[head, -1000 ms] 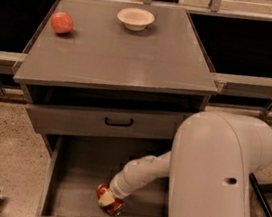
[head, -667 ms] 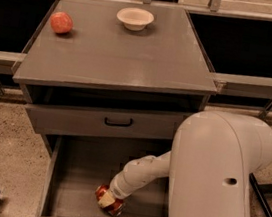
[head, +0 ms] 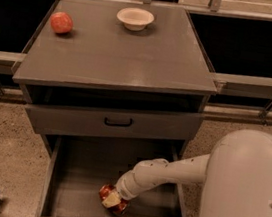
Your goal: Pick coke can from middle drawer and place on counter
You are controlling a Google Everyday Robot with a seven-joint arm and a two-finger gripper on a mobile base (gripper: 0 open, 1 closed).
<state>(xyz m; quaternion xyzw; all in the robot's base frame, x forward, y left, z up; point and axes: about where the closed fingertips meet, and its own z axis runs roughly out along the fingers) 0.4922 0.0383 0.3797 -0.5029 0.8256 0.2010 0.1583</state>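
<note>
Coke can (head: 107,193) lay near the front of the middle drawer (head: 80,173), largely hidden by the gripper (head: 113,201), whose jaws clasped it; no lettering was readable. On the counter (head: 118,52) sat an apple (head: 61,22) and a white bowl (head: 134,17). The white arm (head: 167,171) blocked the drawer's right side.

The counter (head: 118,57) and the middle drawer (head: 79,173) are matt grey painted wood. At the drawer's six o'clock, the smooth white plastic gripper (head: 112,201) rests against the shiny red metal coke can (head: 106,192). The floor (head: 0,142) is speckled stone.
</note>
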